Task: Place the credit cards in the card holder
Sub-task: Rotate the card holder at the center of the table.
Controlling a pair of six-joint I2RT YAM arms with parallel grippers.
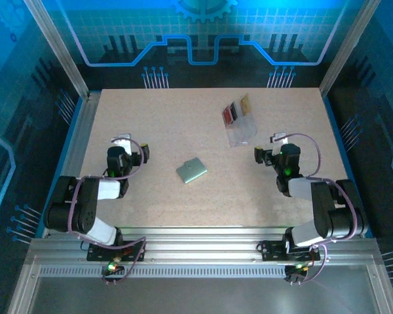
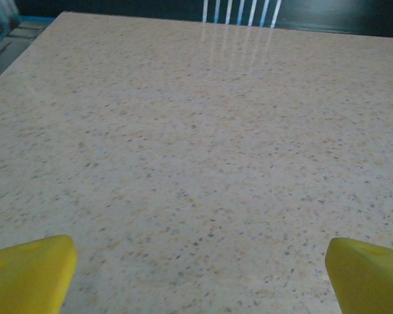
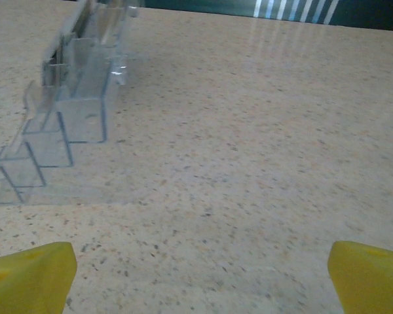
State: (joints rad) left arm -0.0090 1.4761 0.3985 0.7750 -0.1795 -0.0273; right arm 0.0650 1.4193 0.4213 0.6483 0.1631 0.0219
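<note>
Two end effectors wait with their yellow fingers spread wide and nothing between them. The left end effector (image 2: 198, 278) is over bare speckled beige counter (image 1: 150, 196). The right end effector (image 3: 200, 281) faces a clear stepped plastic stand (image 3: 69, 124) at the upper left of its wrist view.

In the top view that stand sits right of centre in the upper half. The thin rectangular plastic credit cards (image 1: 236, 110), one red, one dark and one tan, are side by side at its far end. The small flat square grey-green card holder (image 1: 192, 170) lies alone near the middle of the frame, well apart from the cards, and seems to be folded shut.

The main risk is probably the stand. It looks light and is hard to read through, so a finger catching a step could push or tip it and spill the cards flat, where thin plastic is hard to pinch. The holder may also slide away under a card's push unless the other arm pins it, and a shut fold would turn the card aside.
</note>
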